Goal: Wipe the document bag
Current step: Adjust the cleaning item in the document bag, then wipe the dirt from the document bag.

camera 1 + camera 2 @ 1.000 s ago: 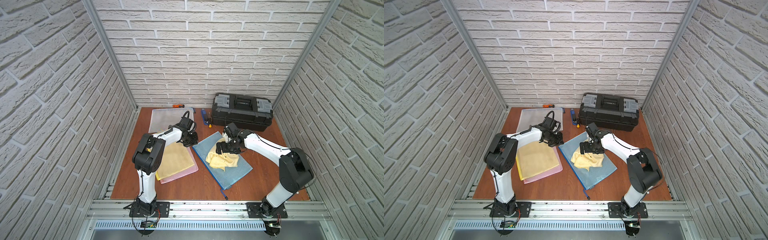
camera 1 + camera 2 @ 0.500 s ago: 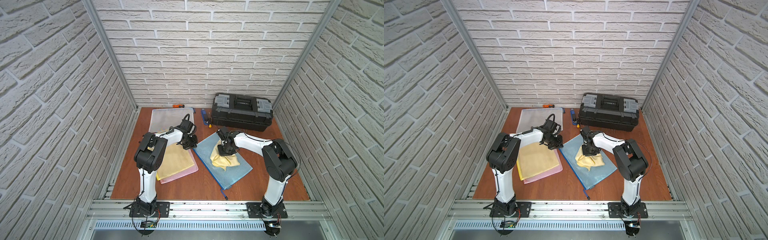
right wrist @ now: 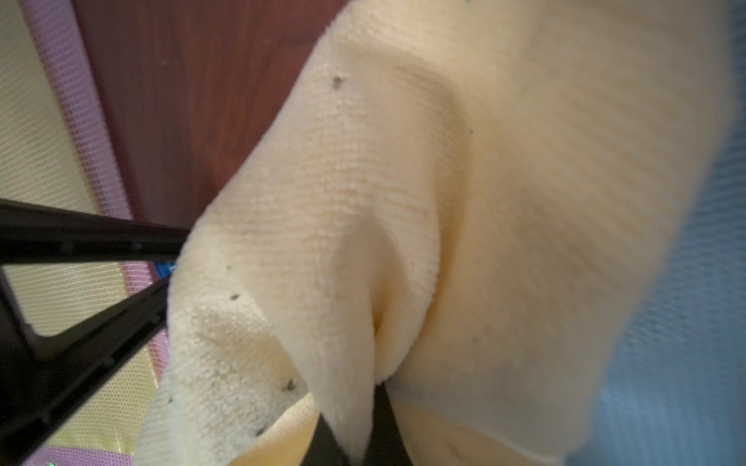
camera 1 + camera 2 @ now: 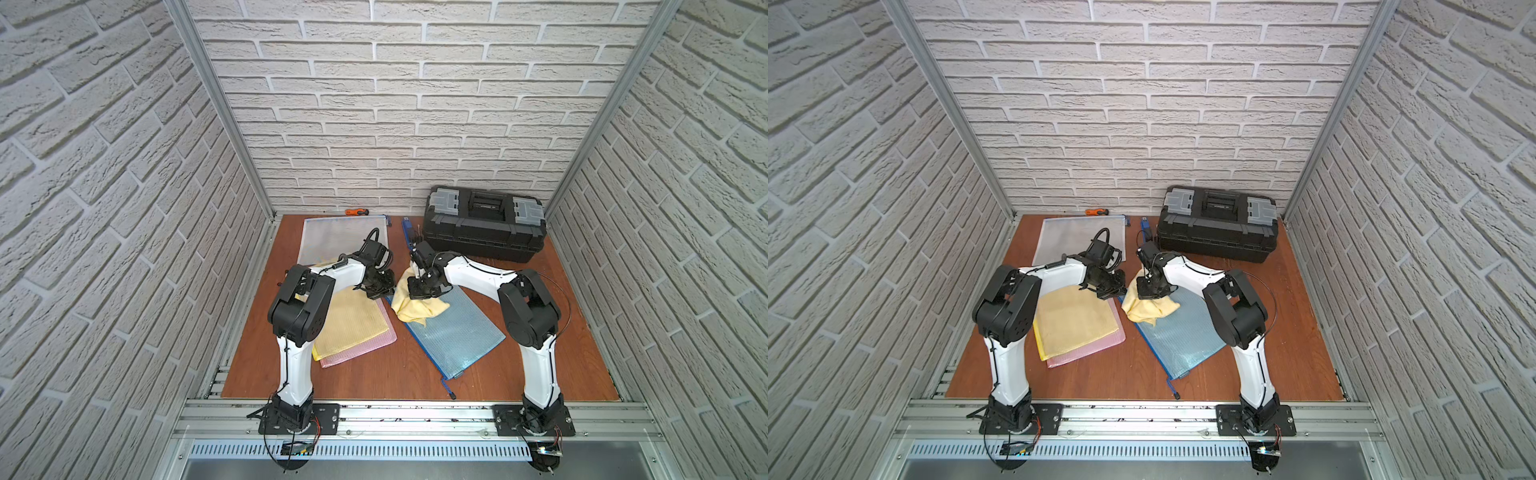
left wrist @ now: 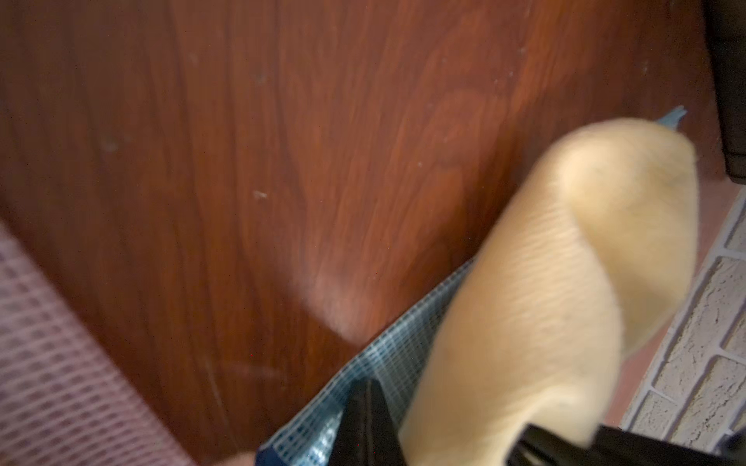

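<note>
In both top views a blue mesh document bag lies slantwise mid-table. A crumpled yellow cloth sits on its far left end. My right gripper points down, shut on the cloth. The right wrist view shows a fold of the cloth pinched in the right gripper, with the bag beside it. My left gripper is shut. In the left wrist view the left gripper rests on the bag's corner, next to the cloth.
A yellow bag lies on a pink one under the left arm. A clear mesh bag lies at the back left. A black toolbox stands at the back right, with a blue tool and an orange tool by the wall.
My right gripper has shut on the cloth and moved left, dragging the cloth toward the bag's far left corner. The left gripper has stayed on the bag's corner.
</note>
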`<state>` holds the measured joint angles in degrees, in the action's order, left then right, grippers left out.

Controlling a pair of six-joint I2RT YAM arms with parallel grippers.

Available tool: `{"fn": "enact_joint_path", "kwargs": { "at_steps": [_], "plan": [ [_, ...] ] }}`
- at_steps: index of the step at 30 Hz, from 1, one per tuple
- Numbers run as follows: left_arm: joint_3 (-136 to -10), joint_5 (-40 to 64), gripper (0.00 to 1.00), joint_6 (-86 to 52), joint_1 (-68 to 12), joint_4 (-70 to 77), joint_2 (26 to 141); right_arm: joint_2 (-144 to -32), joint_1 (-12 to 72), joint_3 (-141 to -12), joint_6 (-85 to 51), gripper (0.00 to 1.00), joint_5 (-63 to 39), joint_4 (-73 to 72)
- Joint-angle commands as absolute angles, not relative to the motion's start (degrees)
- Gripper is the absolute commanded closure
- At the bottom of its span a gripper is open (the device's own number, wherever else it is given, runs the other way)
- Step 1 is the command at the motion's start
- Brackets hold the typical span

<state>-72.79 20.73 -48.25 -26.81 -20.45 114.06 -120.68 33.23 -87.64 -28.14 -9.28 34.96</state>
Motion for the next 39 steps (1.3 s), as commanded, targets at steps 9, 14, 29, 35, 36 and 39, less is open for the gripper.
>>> {"fn": "enact_joint_path", "kwargs": {
  "at_steps": [9,14,29,35,36,39],
  "plan": [
    [-70.4,20.0,1.00,-48.5,-27.2,-20.9,115.4,-122.7,23.5,-88.9,-30.0,0.98,-11.6,37.4],
    [-69.2,20.2,1.00,-48.9,-27.3,-20.2,115.3,-122.5,16.5,-91.1,-27.5,0.98,-9.7,40.5],
    [-68.5,20.9,1.00,-49.7,-27.3,-19.0,115.7,-115.9,28.0,-86.9,-28.3,0.98,-11.6,43.1],
    [-69.1,21.3,1.00,-49.6,-27.2,-19.4,116.2,-109.4,31.4,-74.6,-34.3,0.98,-15.3,36.4],
    [-69.1,21.3,1.00,-49.6,-27.2,-19.4,116.2,-108.5,31.2,-72.7,-34.4,0.98,-14.2,36.7],
    [-69.3,21.5,1.00,-49.4,-27.1,-19.7,116.2,-104.9,29.6,-67.5,-34.3,0.98,-11.7,38.5]
  ]
}}
